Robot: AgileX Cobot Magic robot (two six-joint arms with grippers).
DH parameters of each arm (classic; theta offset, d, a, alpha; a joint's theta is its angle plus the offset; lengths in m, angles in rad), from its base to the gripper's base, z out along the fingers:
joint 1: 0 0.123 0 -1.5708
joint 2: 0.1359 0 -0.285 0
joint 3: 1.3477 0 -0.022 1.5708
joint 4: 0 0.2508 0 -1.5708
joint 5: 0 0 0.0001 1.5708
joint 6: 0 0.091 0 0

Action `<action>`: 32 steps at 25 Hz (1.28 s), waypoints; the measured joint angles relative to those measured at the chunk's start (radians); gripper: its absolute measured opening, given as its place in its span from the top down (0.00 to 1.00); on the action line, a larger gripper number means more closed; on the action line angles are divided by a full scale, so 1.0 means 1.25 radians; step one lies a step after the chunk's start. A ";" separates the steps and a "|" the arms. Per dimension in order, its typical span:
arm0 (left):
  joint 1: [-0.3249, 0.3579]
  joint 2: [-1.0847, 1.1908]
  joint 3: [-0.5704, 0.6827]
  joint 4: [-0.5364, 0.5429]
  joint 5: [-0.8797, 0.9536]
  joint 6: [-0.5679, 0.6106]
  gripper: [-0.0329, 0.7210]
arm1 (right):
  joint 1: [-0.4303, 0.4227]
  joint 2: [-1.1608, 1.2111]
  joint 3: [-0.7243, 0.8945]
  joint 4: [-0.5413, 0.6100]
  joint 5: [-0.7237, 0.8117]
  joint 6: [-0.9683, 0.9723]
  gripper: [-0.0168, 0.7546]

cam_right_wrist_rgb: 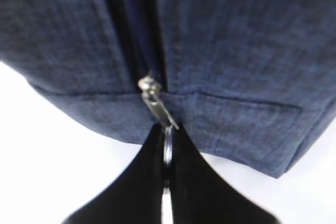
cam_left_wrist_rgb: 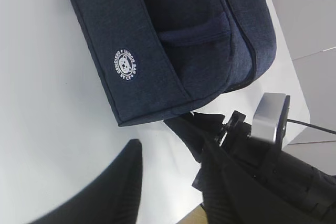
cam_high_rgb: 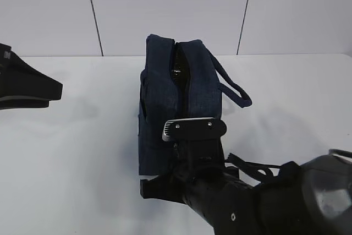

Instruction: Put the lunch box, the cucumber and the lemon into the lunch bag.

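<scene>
Right wrist view: the lunch bag's (cam_right_wrist_rgb: 236, 51) ring pull (cam_right_wrist_rgb: 167, 149) is pinched between the right pincer's (cam_right_wrist_rgb: 167, 153) closed tips, just below the slider, so the zipper can be drawn.

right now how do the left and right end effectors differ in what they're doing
The right end effector is at the lunch bag, shut on the silver ring pull of its zipper; the left end effector sits apart from the bag, holding nothing. The right fills the exterior view's foreground; the left barely enters at the left edge. Both are black.
</scene>
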 joint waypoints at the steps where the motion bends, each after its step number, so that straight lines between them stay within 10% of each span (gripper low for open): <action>1: 0.000 0.000 0.000 0.000 0.000 0.000 0.59 | 0.000 0.000 0.000 -0.001 0.003 -0.008 0.97; 32: 0.000 0.000 0.000 0.013 0.001 0.005 0.59 | 0.000 -0.170 0.000 0.282 0.077 -0.565 0.97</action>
